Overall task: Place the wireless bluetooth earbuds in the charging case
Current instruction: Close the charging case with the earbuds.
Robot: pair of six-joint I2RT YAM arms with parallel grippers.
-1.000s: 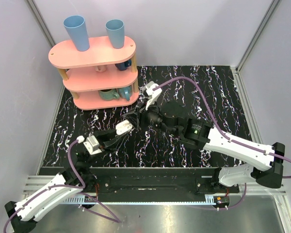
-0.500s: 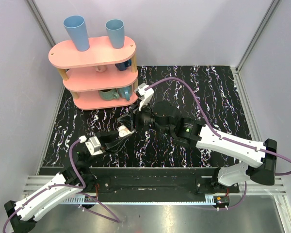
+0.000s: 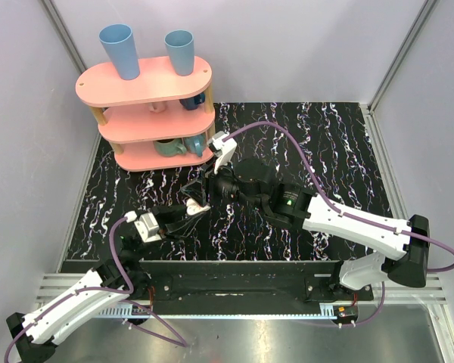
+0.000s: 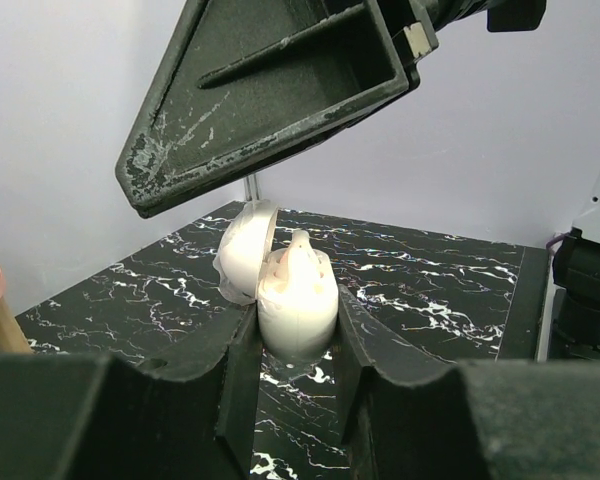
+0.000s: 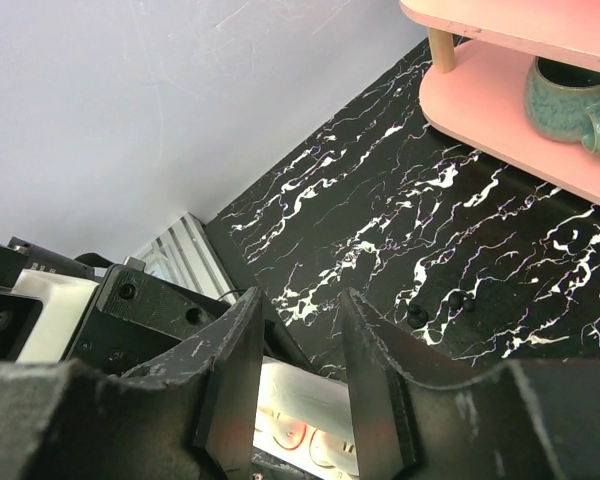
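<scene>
My left gripper (image 3: 188,214) is shut on the white charging case (image 3: 195,204) and holds it upright above the table. In the left wrist view (image 4: 295,330) the case (image 4: 298,300) sits between the pads with its lid (image 4: 242,250) hinged open to the left. A white earbud tip (image 4: 300,248) pokes up from the case. My right gripper (image 3: 205,189) hovers just above the case, jaws apart, with nothing between them. In the right wrist view (image 5: 298,340) the case (image 5: 315,405) lies below the jaws. Two rounded pieces (image 5: 302,437) sit in its sockets, lit reddish.
A pink three-tier shelf (image 3: 147,121) stands at the back left with two blue cups (image 3: 119,50) on top and mugs (image 5: 570,100) on its lower tiers. Small black bits (image 5: 416,315) lie on the black marbled table (image 3: 325,144).
My right gripper has moved left and toward the near edge, closing in over the case. My left gripper has drawn the case slightly nearer and lower in the top view.
</scene>
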